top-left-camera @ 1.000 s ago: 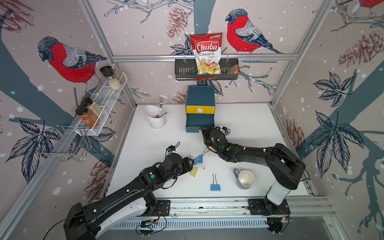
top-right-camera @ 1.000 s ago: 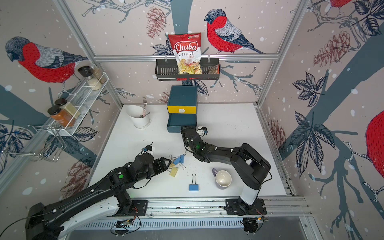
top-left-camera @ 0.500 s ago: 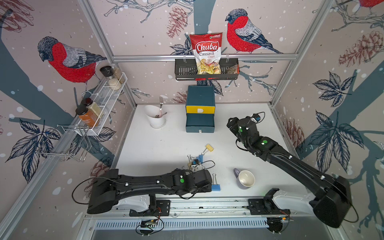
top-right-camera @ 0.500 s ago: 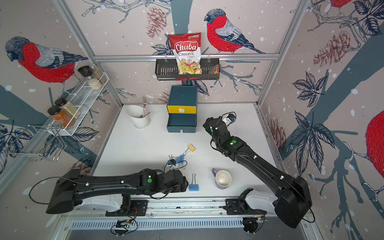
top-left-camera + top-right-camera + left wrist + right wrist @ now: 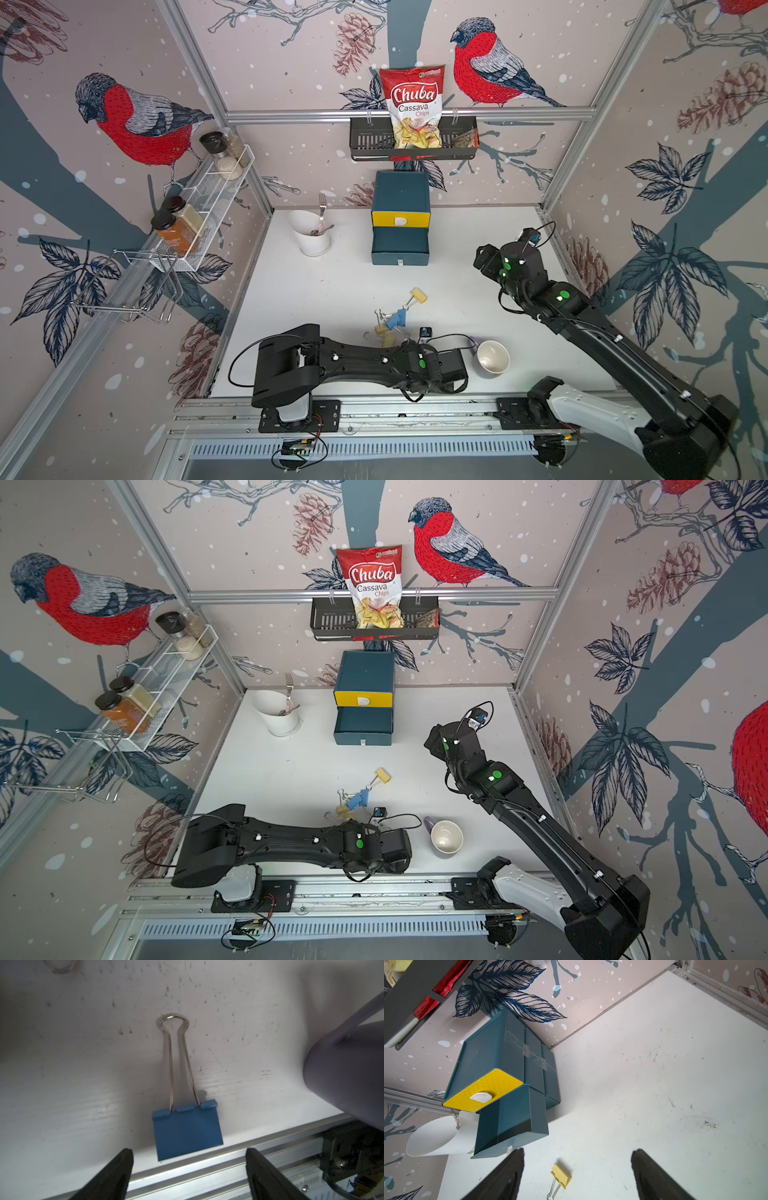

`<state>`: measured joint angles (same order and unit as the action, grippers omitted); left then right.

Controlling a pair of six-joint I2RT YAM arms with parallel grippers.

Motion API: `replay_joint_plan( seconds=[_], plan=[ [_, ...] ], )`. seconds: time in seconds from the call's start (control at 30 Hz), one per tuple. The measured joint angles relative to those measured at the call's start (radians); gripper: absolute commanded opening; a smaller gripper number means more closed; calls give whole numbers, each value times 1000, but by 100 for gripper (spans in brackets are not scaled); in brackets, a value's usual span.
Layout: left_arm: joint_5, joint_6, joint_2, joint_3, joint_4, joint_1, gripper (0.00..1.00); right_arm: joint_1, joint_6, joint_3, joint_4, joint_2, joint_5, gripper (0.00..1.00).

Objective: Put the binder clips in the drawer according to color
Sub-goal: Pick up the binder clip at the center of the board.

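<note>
Progress looks early: binder clips (image 5: 388,326) sit piled mid-frame on the table (image 5: 316,299), with one yellow clip (image 5: 419,296) just up-right of them. The drawer (image 5: 400,245) above has its middle tray (image 5: 510,1120) pulled out, no clip inside that I can see. Left gripper (image 5: 188,1150), lower centre in both top views, is spread wide with its fingers either side of a blue clip (image 5: 187,1132), not touching it. Right gripper (image 5: 578,1151), over at the right, is wide too and holds nothing.

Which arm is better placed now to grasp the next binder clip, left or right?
Left, most likely. The left gripper is open, with the blue binder clip lying centred just ahead of its jaws. The right gripper is open too, but it is apart from the yellow binder clip.
</note>
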<state>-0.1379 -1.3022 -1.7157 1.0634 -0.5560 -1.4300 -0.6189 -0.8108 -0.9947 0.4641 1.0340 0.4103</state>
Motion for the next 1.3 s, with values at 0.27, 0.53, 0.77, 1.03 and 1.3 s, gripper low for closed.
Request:
replay_joint_plan(
  seconds=[0.27,0.53,0.77,1.03,1.3],
  plan=[
    [-9,19,-76,24,-32,-2,81,12,0,14,3,-28,-12,86],
    [-61,27,-114,54,-34,-3,51,18,0,28,-1,-47,-23,86],
    [-74,27,-111,58,-31,2,31,25,0,50,-8,-66,-27,85],
    [-95,103,37,101,-35,136,31,37,4,53,-30,-76,-56,82],
    [-109,322,127,305,-54,445,32,23,79,85,-127,-70,-188,75]
  ],
)
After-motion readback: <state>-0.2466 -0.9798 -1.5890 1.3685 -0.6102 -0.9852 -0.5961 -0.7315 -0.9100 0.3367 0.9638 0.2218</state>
